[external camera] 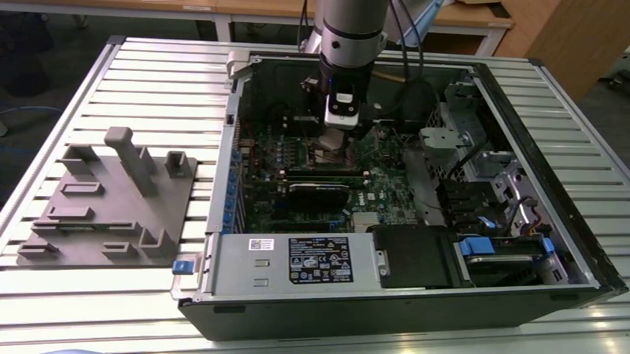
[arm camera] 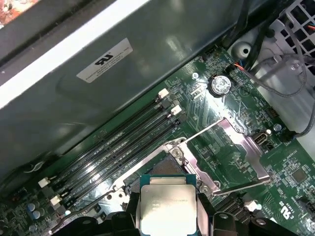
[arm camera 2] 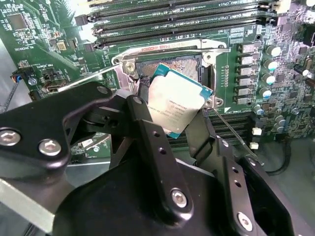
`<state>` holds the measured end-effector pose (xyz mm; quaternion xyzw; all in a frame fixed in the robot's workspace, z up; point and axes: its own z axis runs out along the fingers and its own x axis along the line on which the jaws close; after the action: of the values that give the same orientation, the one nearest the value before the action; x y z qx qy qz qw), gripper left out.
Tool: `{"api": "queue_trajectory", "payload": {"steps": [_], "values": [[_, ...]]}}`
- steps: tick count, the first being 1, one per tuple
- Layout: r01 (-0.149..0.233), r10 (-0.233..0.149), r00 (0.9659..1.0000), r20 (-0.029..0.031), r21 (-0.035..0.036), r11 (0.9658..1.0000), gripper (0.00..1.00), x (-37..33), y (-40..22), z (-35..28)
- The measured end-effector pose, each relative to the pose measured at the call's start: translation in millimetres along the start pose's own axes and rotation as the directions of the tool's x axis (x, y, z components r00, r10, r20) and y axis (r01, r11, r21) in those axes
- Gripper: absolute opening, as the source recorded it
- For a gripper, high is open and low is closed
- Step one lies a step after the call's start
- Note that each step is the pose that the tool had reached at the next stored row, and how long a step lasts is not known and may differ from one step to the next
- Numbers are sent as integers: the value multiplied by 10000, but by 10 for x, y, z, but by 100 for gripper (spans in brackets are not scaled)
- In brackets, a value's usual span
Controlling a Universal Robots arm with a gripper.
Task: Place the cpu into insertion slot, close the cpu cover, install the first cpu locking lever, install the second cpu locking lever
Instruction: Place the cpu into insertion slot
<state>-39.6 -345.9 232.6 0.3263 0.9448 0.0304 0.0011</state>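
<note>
- Nearest me, the open black metal computer case lies flat on the slatted metal table, so its insides face up for the arm.
- Deeper in, the green circuit board lies exposed, with room to come down on the socket.
- There's the black two-finger gripper, clamped on the small square silver-topped cpu by two opposite edges. That grip keeps the underside free.
- The chip hangs just over the dark square insertion slot and, by my judgement, is not seated yet.
- The thin silvery cpu cover is swung open beside the slot. The thin wire locking levers stand unhooked, leaving the recess clear.
- Beyond the socket, the long black memory slots run alongside.
</note>
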Motion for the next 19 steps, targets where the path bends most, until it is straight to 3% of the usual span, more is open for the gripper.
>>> {"api": "queue_trajectory", "payload": {"steps": [3, 8, 13, 16, 19], "values": [[-100, 100, 10000, 6, -2, 10000, 54, 0, 0, 0], [-939, 939, 9956, 54, -20, 9956, 54, 0, 0, 2], [-1852, 1853, 9826, 105, -44, 9827, 54, 0, 0, 3], [-2337, 2337, 9722, 131, -59, 9723, 54, 0, 0, 4], [-2812, 2813, 9595, 157, -74, 9596, 54, 0, 0, 5]]}}
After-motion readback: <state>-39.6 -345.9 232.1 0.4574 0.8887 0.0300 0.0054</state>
